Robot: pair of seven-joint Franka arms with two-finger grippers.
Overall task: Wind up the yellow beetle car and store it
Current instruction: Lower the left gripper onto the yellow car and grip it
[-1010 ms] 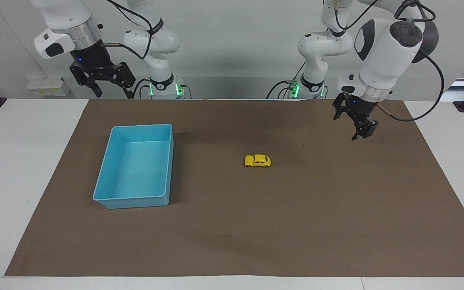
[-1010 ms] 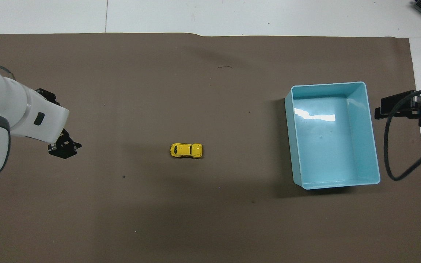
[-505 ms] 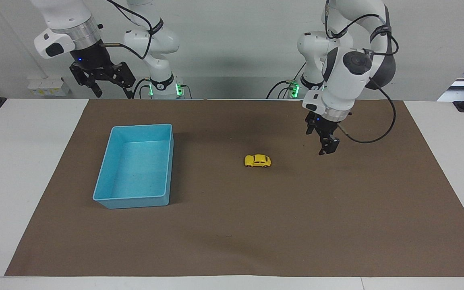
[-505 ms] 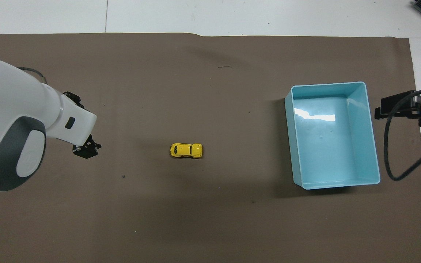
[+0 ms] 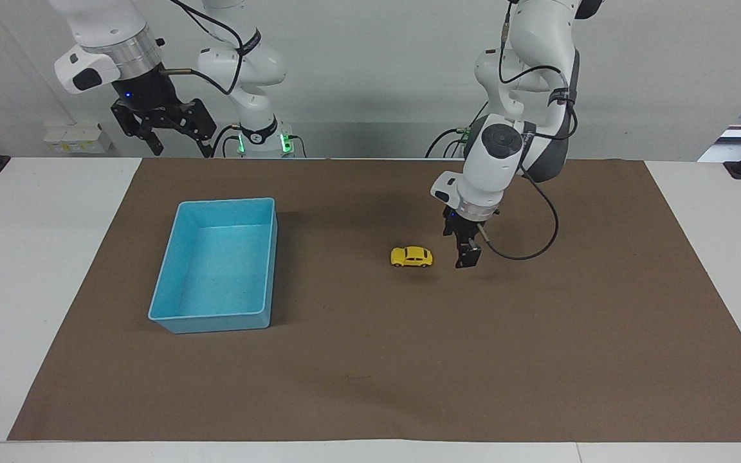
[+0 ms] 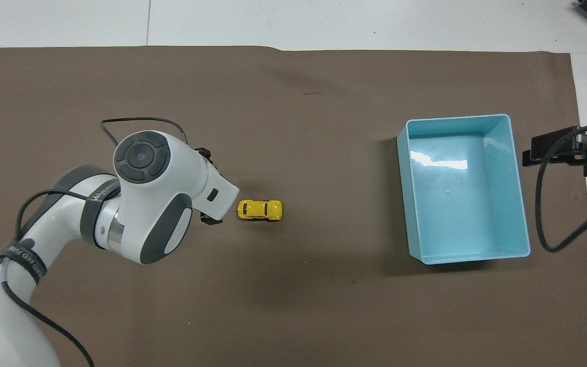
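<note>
The yellow beetle car sits mid-desk, well apart from the blue bin. The left end effector hangs open and empty beside it; the right end effector waits, open, empty.

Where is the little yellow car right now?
The yellow car sits mid-mat, between the blue bin and the left tool beside it, untouched.

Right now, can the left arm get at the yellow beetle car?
Probably yes. The left tool hangs open just beside the yellow beetle car, toward the left arm's end, and only bare brown mat lies between them. It is not touching the car.
</note>
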